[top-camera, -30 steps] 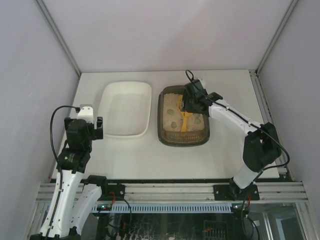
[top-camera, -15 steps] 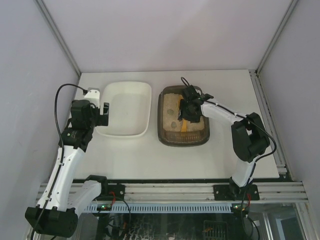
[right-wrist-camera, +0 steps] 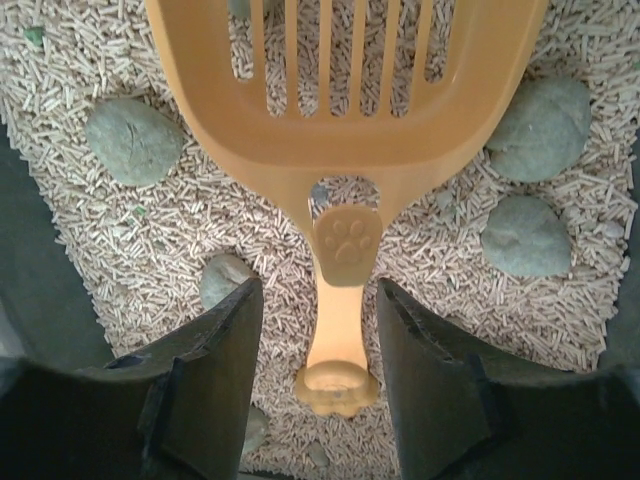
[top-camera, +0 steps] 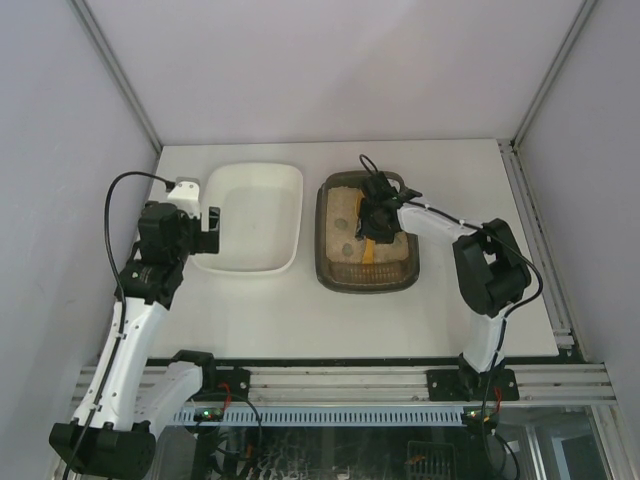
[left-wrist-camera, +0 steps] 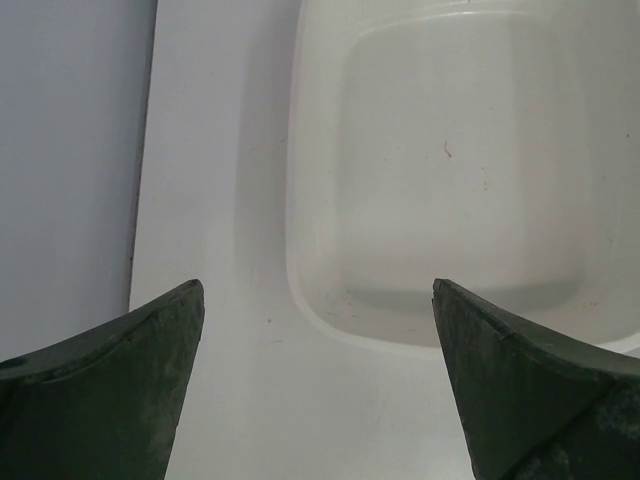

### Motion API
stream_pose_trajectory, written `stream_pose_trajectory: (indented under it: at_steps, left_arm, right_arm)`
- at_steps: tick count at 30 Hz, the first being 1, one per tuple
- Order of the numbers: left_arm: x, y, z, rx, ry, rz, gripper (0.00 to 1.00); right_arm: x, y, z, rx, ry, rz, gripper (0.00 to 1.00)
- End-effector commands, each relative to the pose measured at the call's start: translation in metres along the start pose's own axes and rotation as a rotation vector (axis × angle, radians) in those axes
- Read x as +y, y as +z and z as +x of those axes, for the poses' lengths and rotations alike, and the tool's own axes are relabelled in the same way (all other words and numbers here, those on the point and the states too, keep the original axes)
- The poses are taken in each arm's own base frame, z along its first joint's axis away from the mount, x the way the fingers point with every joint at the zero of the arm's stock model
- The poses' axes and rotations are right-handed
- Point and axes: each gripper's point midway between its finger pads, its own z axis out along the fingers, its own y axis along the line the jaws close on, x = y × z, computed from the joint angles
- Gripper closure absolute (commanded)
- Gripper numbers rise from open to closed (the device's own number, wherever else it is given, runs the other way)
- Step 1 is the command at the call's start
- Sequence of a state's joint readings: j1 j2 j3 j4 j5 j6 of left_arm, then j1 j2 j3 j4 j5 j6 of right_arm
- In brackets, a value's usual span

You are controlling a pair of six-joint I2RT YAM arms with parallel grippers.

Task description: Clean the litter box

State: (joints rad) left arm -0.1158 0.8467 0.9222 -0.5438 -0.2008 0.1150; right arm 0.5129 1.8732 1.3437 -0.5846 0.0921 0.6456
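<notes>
While litter box [top-camera: 365, 284] lies beneath right tool [right-wrist-camera: 320, 290], jaws apart astride scoop [right-wrist-camera: 340, 150] handle, left tool [left-wrist-camera: 318, 288] splayed

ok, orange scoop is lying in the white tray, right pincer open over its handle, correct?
No: the orange scoop lies in the litter box; the right wrist view shows it. The right pincer is open over its handle.

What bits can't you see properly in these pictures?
- Top view: the right gripper covers most of the orange scoop in the litter box, and the lumps are too small to count.
- Right wrist view: the scoop's front is cut off by the top edge, and a grey lump is partly hidden behind a finger.
- Left wrist view: the white tray runs off the right edge.
</notes>
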Motion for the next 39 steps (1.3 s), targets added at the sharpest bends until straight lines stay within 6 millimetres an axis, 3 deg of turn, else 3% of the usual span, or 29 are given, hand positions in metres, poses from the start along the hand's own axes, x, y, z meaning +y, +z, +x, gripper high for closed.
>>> stream_pose_trajectory:
  at_steps: [1, 9, 15, 21, 29, 39]
  left_arm:
    - [-0.009, 0.0, 0.003, -0.012, -0.008, 0.045, 0.0]
    - [-0.013, 0.002, 0.005, -0.006, -0.007, 0.063, 0.0]
    - [-0.019, 0.004, 0.008, 0.005, 0.003, 0.096, 0.0]
    - [-0.028, 0.004, 0.003, 0.032, 0.05, 0.162, 0.01]
    - [-0.046, -0.007, -0.021, -0.011, 0.108, 0.304, 0.0]
    - [-0.066, 0.005, -0.032, 0.031, 0.07, 0.404, 0.0]
  right_arm:
    - [0.008, 0.009, -0.013, -0.038, 0.03, -0.032, 0.52]
    - [0.002, 0.023, -0.008, -0.017, 0.026, -0.013, 0.64]
    - [0.001, 0.017, -0.012, -0.033, 0.002, -0.011, 1.0]
    - [0.0, -0.006, -0.025, -0.085, -0.067, -0.003, 1.0]
    - [0.008, -0.033, -0.041, -0.14, -0.111, -0.044, 1.0]
    - [0.019, -0.063, -0.059, -0.159, -0.175, -0.089, 1.0]
